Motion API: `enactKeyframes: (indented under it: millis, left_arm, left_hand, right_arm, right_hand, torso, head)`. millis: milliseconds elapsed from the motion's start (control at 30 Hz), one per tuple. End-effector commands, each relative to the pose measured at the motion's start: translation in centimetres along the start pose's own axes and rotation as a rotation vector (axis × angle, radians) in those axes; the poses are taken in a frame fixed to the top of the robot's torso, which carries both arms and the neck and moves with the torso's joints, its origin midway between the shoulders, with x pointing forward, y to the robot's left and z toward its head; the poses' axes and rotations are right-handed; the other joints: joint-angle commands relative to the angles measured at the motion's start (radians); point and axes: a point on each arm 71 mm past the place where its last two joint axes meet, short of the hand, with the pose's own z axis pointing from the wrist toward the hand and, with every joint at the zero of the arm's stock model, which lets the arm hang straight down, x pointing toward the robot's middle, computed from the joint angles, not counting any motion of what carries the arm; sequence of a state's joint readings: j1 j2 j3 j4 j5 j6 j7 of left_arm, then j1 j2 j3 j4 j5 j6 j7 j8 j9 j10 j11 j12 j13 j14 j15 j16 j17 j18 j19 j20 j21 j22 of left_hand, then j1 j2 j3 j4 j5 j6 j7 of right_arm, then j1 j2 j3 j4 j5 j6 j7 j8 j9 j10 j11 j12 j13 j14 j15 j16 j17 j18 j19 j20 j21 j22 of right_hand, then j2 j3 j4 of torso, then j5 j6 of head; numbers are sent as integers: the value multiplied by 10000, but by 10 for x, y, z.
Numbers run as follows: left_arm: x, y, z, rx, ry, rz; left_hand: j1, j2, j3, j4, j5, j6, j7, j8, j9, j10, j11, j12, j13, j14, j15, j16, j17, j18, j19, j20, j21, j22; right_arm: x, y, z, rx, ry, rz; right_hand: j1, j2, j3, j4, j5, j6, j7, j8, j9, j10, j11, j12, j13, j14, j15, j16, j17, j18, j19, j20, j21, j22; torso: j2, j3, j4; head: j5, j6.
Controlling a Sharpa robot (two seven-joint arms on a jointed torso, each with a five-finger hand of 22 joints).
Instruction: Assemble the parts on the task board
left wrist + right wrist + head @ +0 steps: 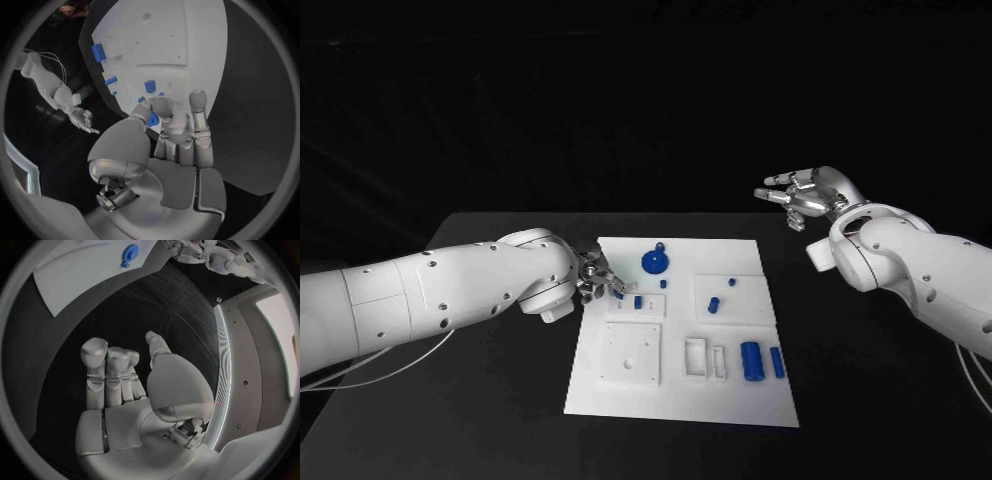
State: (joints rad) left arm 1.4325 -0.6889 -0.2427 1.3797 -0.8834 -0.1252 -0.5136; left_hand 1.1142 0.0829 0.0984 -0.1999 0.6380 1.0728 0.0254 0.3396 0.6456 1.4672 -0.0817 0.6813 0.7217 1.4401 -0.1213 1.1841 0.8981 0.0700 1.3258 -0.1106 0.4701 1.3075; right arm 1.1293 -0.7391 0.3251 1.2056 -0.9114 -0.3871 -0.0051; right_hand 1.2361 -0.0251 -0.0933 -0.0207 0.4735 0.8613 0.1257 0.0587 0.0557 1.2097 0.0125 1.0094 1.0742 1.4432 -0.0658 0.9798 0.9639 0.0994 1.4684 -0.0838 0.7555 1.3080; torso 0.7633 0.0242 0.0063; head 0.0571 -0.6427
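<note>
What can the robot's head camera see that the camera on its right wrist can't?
Head view alone: the two blue cylinders lying near the white task board's right edge, and the silver left hand over the board's left side. Right wrist view alone: the silver right hand's empty palm up close. Both: the round blue part and the board.

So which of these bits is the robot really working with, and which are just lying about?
Part of the job:
task board
round blue part
two blue cylinders
small blue part held by the left hand
right hand, raised and open

Just there:
black table
</note>
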Motion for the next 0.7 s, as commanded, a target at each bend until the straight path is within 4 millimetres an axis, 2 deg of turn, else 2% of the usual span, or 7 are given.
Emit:
enactKeyframes:
  millis: [33, 300, 467, 700]
  left_arm:
    - [2, -4, 1, 113, -260, 377]
    - [6, -7, 4, 186, -343, 501]
    - [8, -7, 4, 206, -335, 604]
    - [7, -6, 3, 210, -398, 681]
  left_hand:
    - [5, 125, 496, -440, 74, 574, -498, -27, 1959, 385, -82, 4, -17, 60, -9, 30, 21, 82, -4, 67, 78, 183]
    - [5, 125, 496, -440, 74, 574, -498, -27, 1959, 385, -82, 4, -17, 60, -9, 30, 21, 82, -4, 67, 78, 183]
    - [2, 116, 513, -456, 95, 579, -499, -26, 1953, 388, -84, 20, -38, 63, -7, 38, 31, 129, -7, 104, 103, 182]
    - [-2, 110, 516, -461, 110, 588, -501, -25, 1947, 388, -84, 24, -47, 65, -5, 44, 38, 144, -10, 117, 110, 182]
  right_arm:
    - [2, 1, 0, -43, 131, 38]
    - [3, 0, 0, -2, 198, 43]
    - [3, 0, 0, 10, 202, 42]
    - [3, -1, -1, 22, 210, 39]
  right_hand:
    - [-92, 15, -5, 68, 36, -50, -7, -24, 9, -74, -1, -5, 1, 26, 17, -1, 4, 166, 544, 17, 37, 362]
    - [-92, 15, -5, 68, 36, -50, -7, -24, 9, -74, -1, -5, 1, 26, 17, -1, 4, 166, 544, 17, 37, 362]
    - [-92, 15, -5, 68, 36, -50, -7, -24, 9, -74, -1, -5, 1, 26, 17, -1, 4, 166, 544, 17, 37, 362]
    - [-92, 15, -5, 68, 36, -50, -7, -24, 9, -74, -1, -5, 1, 26, 17, -1, 4, 166, 544, 17, 37, 362]
  torso:
    - [8, -1, -18]
    - [5, 3, -12]
    - [-2, -3, 14]
    - [-11, 3, 8]
  head:
    - [-6, -20]
    - [-61, -49]
    - [-64, -73]
    - [10, -85]
